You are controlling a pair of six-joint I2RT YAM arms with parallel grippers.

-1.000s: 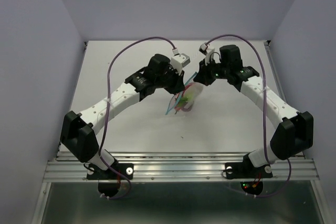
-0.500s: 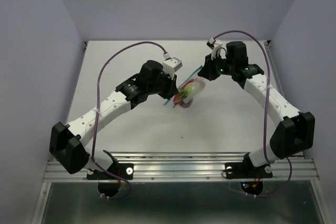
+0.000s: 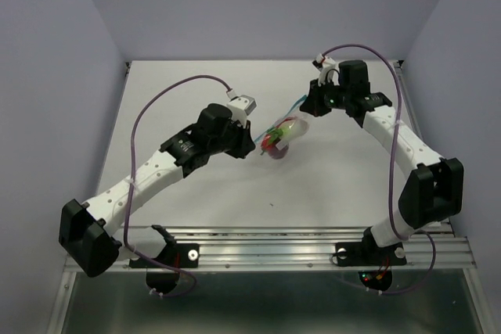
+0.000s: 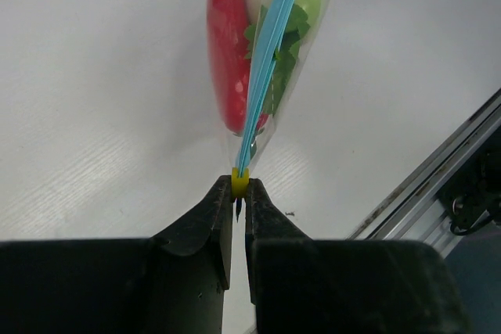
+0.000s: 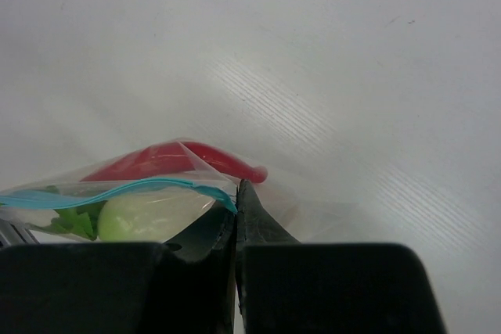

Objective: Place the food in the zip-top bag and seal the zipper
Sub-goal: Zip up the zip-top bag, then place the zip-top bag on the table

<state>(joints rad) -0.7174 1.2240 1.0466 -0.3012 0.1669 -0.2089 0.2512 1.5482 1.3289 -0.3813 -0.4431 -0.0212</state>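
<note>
Our left claw [image 4: 239, 189] has slid back along the zipper [image 4: 270, 52] and now pinches its near end; our right claw [image 5: 236, 193] clamps the far corner. The zip-top bag [image 3: 280, 137] hangs taut between them over the table [image 3: 196, 185], food [image 4: 228, 44] inside; sealing looks nearly finished.

The bag [image 3: 283, 132] is clear, with a light-blue zip strip [image 4: 270, 52] ending in a small yellow tab [image 4: 240, 183]. Inside are a red chili [image 4: 225, 44], a whitish, pale-green egg-shaped vegetable [image 5: 149, 217] with dark green leaves [image 4: 278, 87], and a purplish-pink ball [image 3: 275, 154]. The left gripper [image 4: 237, 205] and right gripper [image 5: 236, 209] are black, the cables [image 3: 188, 80] purple and the table [image 3: 329, 185] white.
</note>
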